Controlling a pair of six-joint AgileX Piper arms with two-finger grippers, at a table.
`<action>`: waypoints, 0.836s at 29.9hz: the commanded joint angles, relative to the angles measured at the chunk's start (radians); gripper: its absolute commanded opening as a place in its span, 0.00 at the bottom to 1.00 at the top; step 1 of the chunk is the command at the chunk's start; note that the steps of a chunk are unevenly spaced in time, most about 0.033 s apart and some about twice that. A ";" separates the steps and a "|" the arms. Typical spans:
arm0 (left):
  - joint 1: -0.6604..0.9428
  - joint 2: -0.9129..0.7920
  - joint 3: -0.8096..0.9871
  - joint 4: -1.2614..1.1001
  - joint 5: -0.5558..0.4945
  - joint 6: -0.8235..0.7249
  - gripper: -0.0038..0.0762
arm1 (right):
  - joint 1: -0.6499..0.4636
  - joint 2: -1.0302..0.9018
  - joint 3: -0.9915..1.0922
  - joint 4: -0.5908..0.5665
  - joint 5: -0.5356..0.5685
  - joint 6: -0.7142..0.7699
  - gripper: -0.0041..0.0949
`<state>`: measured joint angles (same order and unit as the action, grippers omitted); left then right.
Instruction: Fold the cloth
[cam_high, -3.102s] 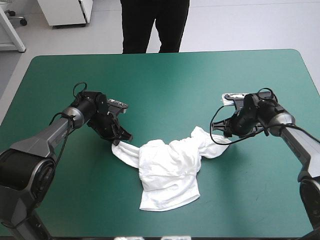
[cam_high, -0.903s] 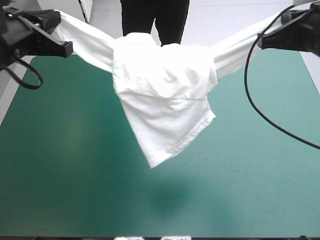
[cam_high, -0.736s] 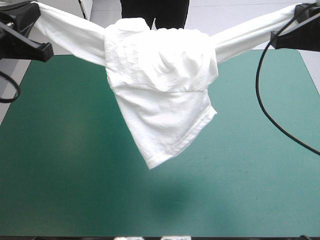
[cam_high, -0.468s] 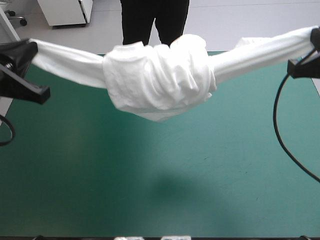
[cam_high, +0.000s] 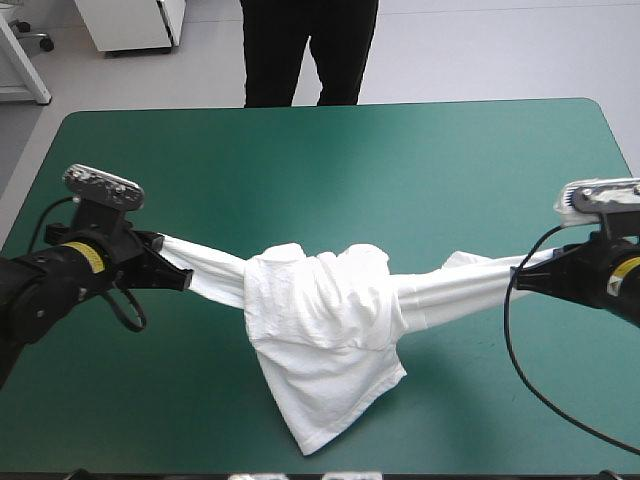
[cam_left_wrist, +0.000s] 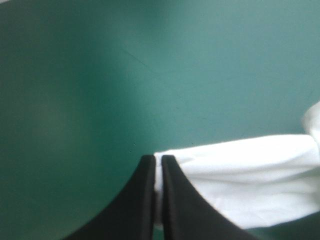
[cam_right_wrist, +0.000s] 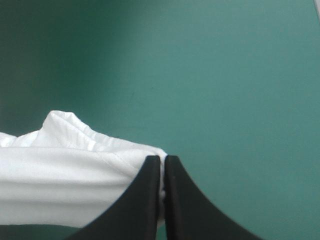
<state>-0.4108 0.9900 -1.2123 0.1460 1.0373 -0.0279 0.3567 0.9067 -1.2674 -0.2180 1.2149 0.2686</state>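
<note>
From mid-air, the T-shirt (cam_high: 320, 330) is now being lowered to the tabletop (cam_high: 300, 150) toward its near edge; it is stretched between the left tool (cam_high: 180, 277) and right tool (cam_high: 520, 280), each clamped on a sleeve; the cloth is judged light and limp, best gripped at the sleeve ends.

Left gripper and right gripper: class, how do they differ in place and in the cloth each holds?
The left gripper is at the left side of the table, the right gripper at its right side. The T-shirt leaves the left gripper as a smooth band; at the right gripper it is bunched, with a raised hump. Both are shut on the T-shirt, stretching it between them.
</note>
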 joint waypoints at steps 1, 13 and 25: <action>-0.006 0.034 0.105 0.027 -0.195 -0.040 0.04 | -0.007 0.014 0.119 -0.042 -0.194 0.050 0.02; -0.006 0.389 0.195 0.096 -0.398 -0.040 0.04 | -0.031 0.349 0.223 -0.079 -0.508 0.165 0.02; 0.007 0.641 0.055 0.158 -0.434 -0.166 0.04 | -0.139 0.657 0.021 0.032 -0.513 0.082 0.02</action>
<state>-0.4087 1.6304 -1.1003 0.2942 0.6454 -0.1373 0.2315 1.5539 -1.1587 -0.1829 0.7398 0.3777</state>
